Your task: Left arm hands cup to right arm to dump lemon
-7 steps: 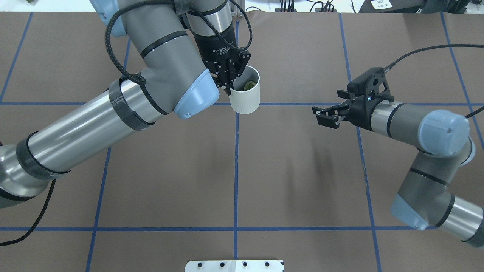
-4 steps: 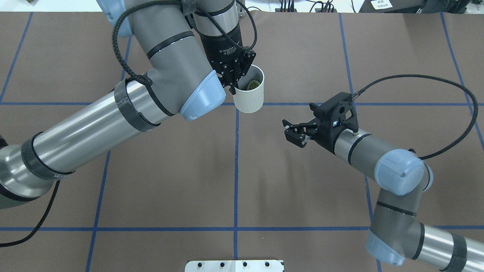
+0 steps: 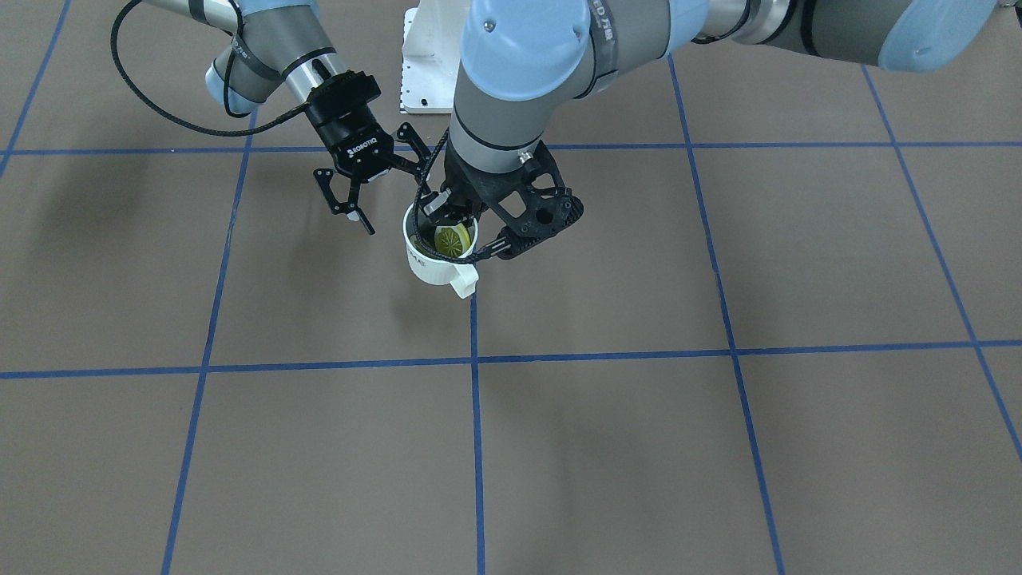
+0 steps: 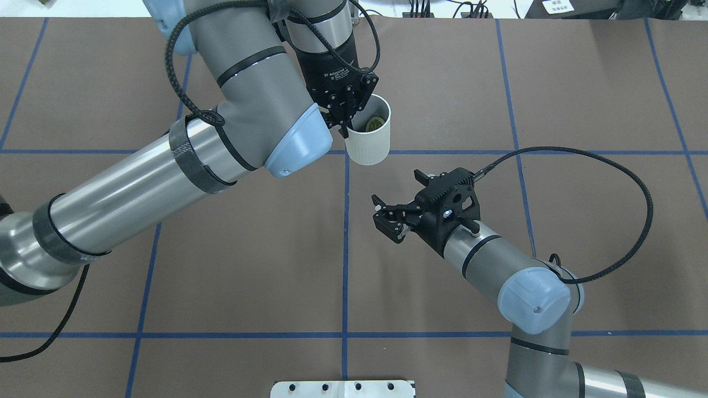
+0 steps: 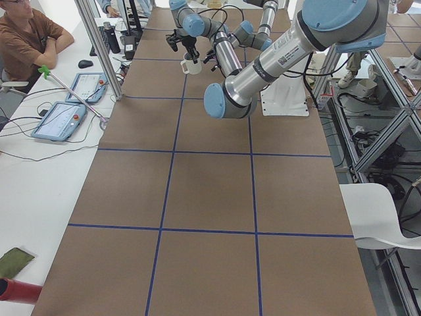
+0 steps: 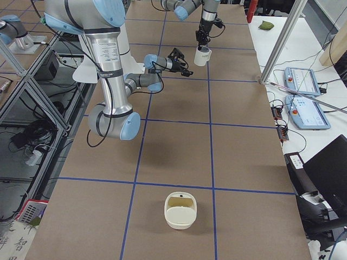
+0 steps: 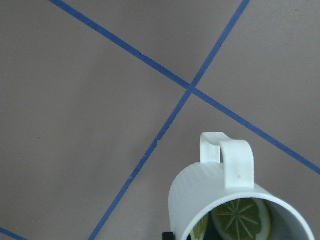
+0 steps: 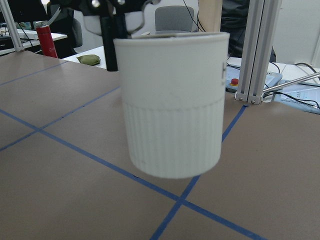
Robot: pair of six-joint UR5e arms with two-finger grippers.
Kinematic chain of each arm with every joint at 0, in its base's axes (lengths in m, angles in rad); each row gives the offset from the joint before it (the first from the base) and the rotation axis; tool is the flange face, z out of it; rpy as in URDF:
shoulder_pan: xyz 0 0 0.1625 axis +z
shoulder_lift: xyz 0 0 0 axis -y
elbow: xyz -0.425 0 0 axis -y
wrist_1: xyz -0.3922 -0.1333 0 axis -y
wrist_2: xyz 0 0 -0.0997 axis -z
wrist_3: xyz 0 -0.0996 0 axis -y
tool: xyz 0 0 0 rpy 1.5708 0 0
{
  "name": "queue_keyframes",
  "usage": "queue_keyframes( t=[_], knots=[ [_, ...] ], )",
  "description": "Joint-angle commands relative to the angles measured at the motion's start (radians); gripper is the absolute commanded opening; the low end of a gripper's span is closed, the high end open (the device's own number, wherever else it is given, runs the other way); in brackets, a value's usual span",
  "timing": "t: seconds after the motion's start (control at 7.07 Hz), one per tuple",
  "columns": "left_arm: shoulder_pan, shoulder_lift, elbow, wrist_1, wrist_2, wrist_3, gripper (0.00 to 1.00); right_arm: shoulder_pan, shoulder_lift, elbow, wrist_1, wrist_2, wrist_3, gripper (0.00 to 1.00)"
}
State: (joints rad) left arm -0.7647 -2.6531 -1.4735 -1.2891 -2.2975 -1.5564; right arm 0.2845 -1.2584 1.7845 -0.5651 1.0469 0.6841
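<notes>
Cup (image 4: 369,141): a small white ceramic mug with a smooth upper band, a ribbed lower half and one loop handle. It hangs upright, clear of the brown table mat (image 4: 442,83), over a crossing of the blue tape grid lines (image 4: 345,249) at the far middle of the table. The handle (image 3: 463,281) points away from the robot's base. Dark lettering shows on the cup wall in the front-facing view; it is too small to read.

Lemon (image 3: 452,237): a yellow-green slice with a visible segment pattern. It lies inside the cup, leaning against the inner wall on the handle side.

Left gripper (image 4: 342,125): black, set in a bulky perforated housing on the thick grey left arm (image 4: 138,182). Its jaws are closed on the cup rim about a quarter turn from the handle. One black finger runs down the outside of the wall. This grip carries the cup.

Right gripper (image 4: 385,220): black, ROBOTIQ-labelled, on the slimmer grey right arm (image 4: 487,260). Its two linkage fingers are spread wide and hold nothing. It points at the cup from the robot's right and sits near it without touching. The right wrist view shows the cup's side in the middle.

Other items: a white mounting plate (image 4: 343,388) at the robot's base; a cream tub (image 6: 180,210) on the mat, well apart, toward the robot's right end of the table.
</notes>
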Motion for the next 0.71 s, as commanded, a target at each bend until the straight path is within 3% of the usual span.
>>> queue_keyframes(
  t=[0.0,0.57],
  knots=[
    [0.027,0.005,-0.002,-0.001,0.003,0.024,0.0,-0.014,0.01,-0.002,0.002,-0.048,0.0,0.98],
    [0.041,0.004,-0.004,-0.001,0.01,0.042,0.0,-0.031,0.045,-0.019,0.004,-0.122,0.002,0.98]
  ],
)
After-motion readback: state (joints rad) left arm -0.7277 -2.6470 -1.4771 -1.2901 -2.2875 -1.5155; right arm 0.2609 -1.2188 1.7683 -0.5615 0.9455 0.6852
